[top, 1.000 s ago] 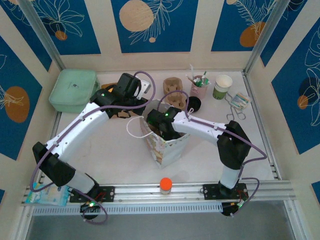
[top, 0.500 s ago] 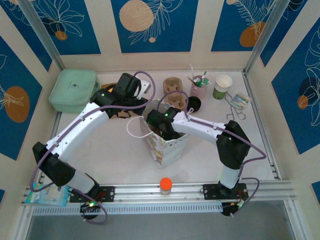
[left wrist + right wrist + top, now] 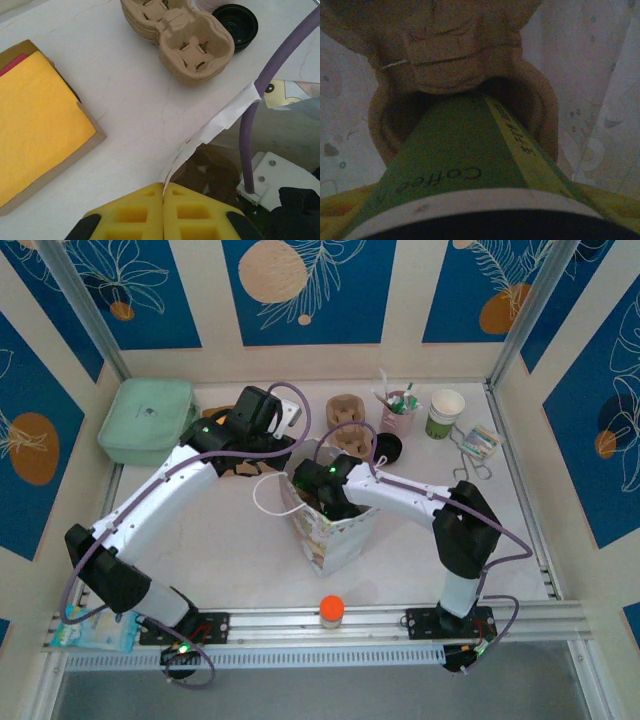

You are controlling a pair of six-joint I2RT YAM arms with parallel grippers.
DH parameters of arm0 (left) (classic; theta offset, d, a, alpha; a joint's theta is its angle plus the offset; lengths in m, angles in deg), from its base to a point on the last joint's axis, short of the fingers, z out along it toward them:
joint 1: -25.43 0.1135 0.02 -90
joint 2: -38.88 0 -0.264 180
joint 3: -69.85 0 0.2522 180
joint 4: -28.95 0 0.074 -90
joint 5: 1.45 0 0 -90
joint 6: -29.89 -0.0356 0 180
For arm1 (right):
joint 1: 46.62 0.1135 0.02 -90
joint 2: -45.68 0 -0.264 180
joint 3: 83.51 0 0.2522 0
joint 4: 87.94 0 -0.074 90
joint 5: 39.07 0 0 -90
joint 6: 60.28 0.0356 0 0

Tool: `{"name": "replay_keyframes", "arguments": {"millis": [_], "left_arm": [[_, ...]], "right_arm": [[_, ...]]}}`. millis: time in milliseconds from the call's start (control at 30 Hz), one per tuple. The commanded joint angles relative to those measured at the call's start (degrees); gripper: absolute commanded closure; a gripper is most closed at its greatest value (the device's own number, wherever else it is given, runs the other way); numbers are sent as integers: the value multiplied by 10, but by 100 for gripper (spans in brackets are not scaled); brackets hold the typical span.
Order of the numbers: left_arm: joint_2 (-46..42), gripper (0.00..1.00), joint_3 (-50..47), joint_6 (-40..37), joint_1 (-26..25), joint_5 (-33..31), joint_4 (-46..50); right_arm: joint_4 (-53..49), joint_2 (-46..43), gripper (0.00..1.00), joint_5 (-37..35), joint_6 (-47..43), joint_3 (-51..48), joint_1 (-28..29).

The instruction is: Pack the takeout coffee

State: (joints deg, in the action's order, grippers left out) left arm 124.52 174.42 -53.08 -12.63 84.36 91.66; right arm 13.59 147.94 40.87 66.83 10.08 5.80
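The right jaws, spread wide, clasp the takeout coffee (image 3: 465, 160) between yellow pads (image 3: 340, 222), deep inside a paper bag (image 3: 338, 538) standing mid-bench (image 3: 220, 535). The cup is a smooth green paper cone with a paler green stripe, a white band under its rim and a black lid. "Coffee" is printed on its side in dark letters, and the small print on the stripe is too dim to read. Its base points into a round well of a brown moulded-pulp carrier (image 3: 445, 55) lying in the bag; whether it touches the well cannot be told. The bag's walls are thin, white and faintly patterned. The left jaws, yellow with square recesses, are pressed together, pinching the bag's white rim (image 3: 220, 120); a purple cable (image 3: 247, 145) passes just beside it. Beyond lie a stack of pulp cup trays (image 3: 192, 47), a round black lid (image 3: 235, 20) and a brown cardboard box topped with a yellow sheet (image 3: 40, 125). Farther back stand a mint-green lidded container (image 3: 148, 420), a pink cup of sticks (image 3: 398, 415) and a lidless green-and-white cup (image 3: 445, 412).
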Motion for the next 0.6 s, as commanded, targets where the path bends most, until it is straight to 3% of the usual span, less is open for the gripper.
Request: {"name": "replay_keyframes", "arguments": {"millis": [0, 567], "left_arm": [[-25, 92, 11, -7, -3, -19, -9], [-26, 92, 12, -7, -3, -19, -9]], "right_arm": [[-17, 14, 88, 6, 9, -14, -5], [-2, 20, 88, 4, 7, -27, -13]]}}
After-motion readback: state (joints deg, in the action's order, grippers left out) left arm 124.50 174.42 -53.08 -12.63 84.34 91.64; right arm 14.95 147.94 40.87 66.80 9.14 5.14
